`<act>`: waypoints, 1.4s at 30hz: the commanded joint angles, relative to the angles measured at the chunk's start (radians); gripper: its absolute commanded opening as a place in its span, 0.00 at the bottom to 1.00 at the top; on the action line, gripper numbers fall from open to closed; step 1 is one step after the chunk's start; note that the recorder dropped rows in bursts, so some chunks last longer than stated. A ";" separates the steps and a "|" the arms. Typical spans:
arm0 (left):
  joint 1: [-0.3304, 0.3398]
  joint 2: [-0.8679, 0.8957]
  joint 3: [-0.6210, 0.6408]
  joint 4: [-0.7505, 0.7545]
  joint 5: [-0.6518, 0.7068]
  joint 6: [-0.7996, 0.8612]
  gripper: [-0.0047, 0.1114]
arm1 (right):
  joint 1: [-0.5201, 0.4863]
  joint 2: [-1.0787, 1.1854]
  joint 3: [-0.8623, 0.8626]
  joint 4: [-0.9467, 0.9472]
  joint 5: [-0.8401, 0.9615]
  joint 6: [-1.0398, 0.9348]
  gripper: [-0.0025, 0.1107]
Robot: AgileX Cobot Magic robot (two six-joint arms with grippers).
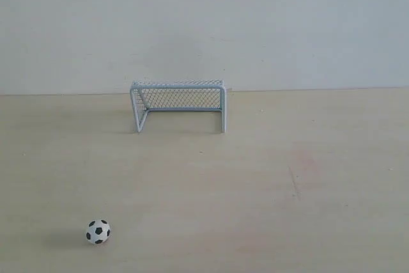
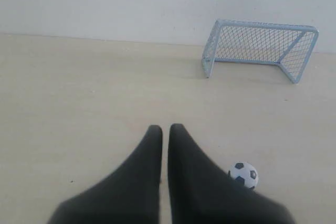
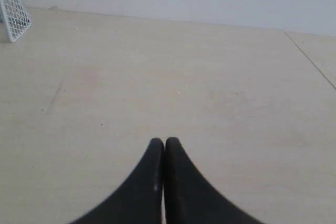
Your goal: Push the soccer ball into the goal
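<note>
The soccer ball (image 1: 98, 232) is tiny, white with black patches, and rests near the table's front left. In the left wrist view the soccer ball (image 2: 243, 175) lies just beside one black finger of my left gripper (image 2: 165, 128), which is shut with only a thin slit between its tips and nothing held. The goal (image 1: 178, 103), a light grey frame with mesh netting, stands at the back middle against the wall, its mouth facing the front; the goal (image 2: 260, 48) also shows in the left wrist view. My right gripper (image 3: 164, 141) is shut and empty, with the goal's corner (image 3: 13, 10) far off.
A pale wooden table (image 1: 268, 177) carries everything, and a plain white wall (image 1: 204, 23) rises right behind the goal. A table seam (image 3: 311, 60) runs along one side in the right wrist view. Neither arm shows in the exterior view.
</note>
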 commanded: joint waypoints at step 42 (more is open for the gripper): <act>-0.006 -0.004 -0.449 -0.082 0.120 -0.090 0.08 | 0.004 -0.004 -0.001 0.001 -0.014 0.000 0.02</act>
